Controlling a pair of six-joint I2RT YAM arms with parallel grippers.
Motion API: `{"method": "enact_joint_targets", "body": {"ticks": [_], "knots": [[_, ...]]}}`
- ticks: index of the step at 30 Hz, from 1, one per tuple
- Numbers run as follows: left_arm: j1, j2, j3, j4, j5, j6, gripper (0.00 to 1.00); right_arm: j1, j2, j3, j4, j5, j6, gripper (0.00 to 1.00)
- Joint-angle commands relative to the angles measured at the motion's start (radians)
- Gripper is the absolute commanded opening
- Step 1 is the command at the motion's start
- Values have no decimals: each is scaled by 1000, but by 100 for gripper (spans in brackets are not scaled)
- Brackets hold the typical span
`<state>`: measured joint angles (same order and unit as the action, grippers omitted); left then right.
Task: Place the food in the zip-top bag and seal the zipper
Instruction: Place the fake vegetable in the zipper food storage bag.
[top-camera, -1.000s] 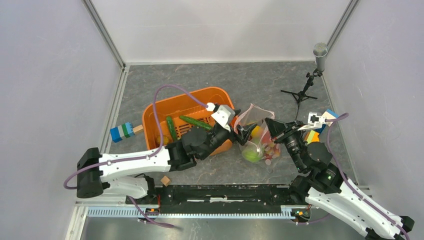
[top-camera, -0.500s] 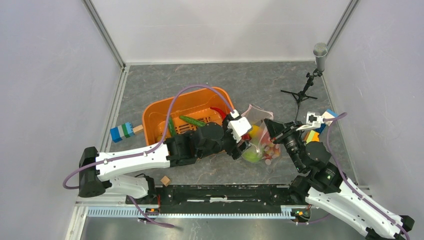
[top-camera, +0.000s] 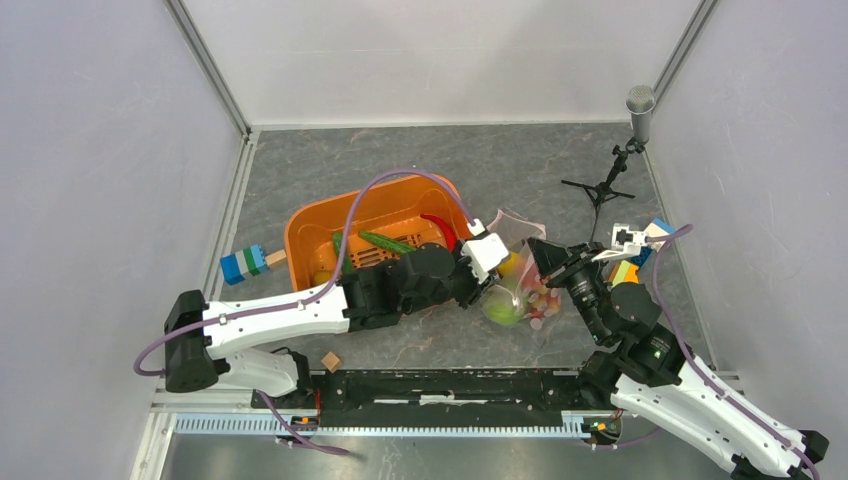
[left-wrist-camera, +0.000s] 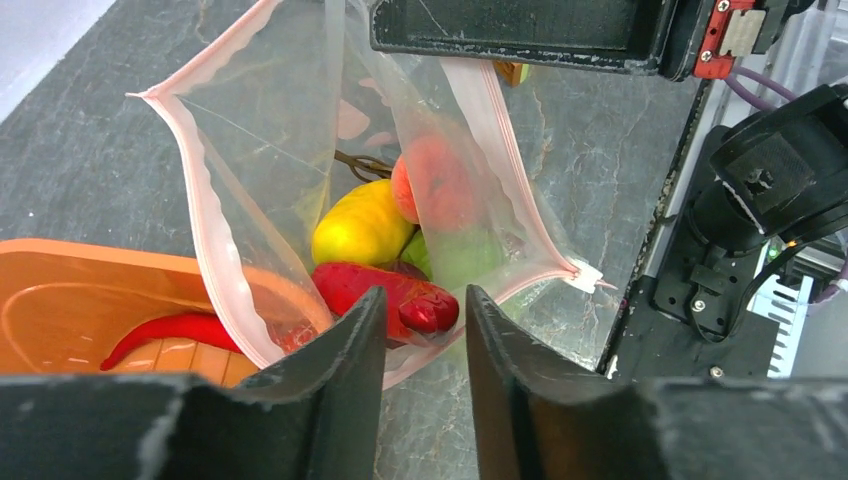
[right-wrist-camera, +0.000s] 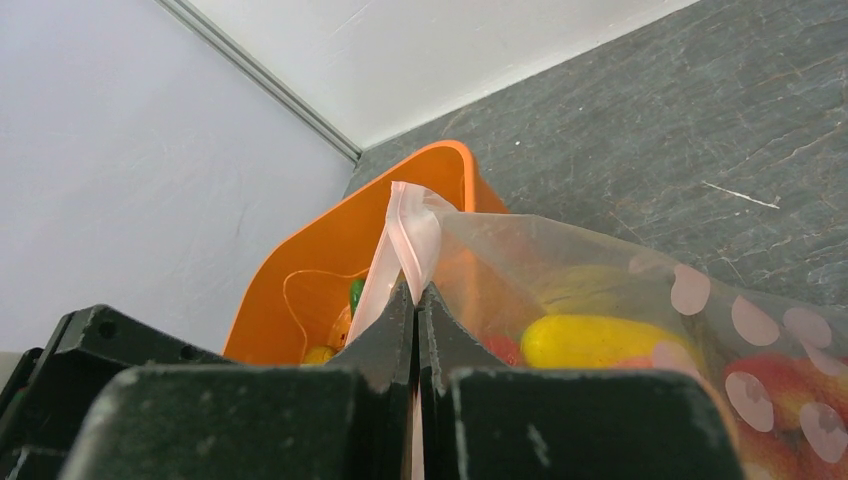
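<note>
- Grey marbled surface (top-camera: 500, 160), closed in by white walls.
- The zip-top bag (top-camera: 520, 285) lies right of centre, touching the right end of the orange tub (top-camera: 330, 215), its mouth gaping.
- Inside the bag: a yellow piece (left-wrist-camera: 362, 225), a red-orange round piece (left-wrist-camera: 435, 180), the green melon (left-wrist-camera: 462, 255) and a dark red piece (left-wrist-camera: 385, 290).
- The right gripper (right-wrist-camera: 417, 295) has its fingers pressed together on the zipper (right-wrist-camera: 405, 235), holding one side of the mouth up.
- The left gripper (left-wrist-camera: 422, 300) hangs over the mouth's near lip, fingers narrowly apart; whether they touch the film cannot be told.
- A red chilli (top-camera: 438, 225) and green pods (top-camera: 385, 241) lie in the tub.
- Coloured blocks (top-camera: 245, 264) sit left of the tub, and a microphone stand (top-camera: 640, 105) stands at the far right.
</note>
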<state>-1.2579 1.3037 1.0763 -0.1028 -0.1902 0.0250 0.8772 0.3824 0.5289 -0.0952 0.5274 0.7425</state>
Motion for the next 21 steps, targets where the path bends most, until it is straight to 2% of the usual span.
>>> {"method": "enact_joint_targets", "body": {"ticks": [1,4,7,10,16,21], "knots": [[2,-34,-19,98,-26,22,35,2,-8,29,11,6,-8,0],[3,-47,-38,155,-38,26,13,3,-8,26,11,6,-9,0],[3,-39,-30,142,-59,49,2,3,-7,25,9,6,-8,0],[3,-41,-47,182,-70,57,2,3,-2,25,11,6,-8,0],[3,-43,-181,516,-24,102,2,3,10,29,41,-39,-20,0],[10,36,-199,665,35,123,2,3,13,44,35,-84,-27,0]]}}
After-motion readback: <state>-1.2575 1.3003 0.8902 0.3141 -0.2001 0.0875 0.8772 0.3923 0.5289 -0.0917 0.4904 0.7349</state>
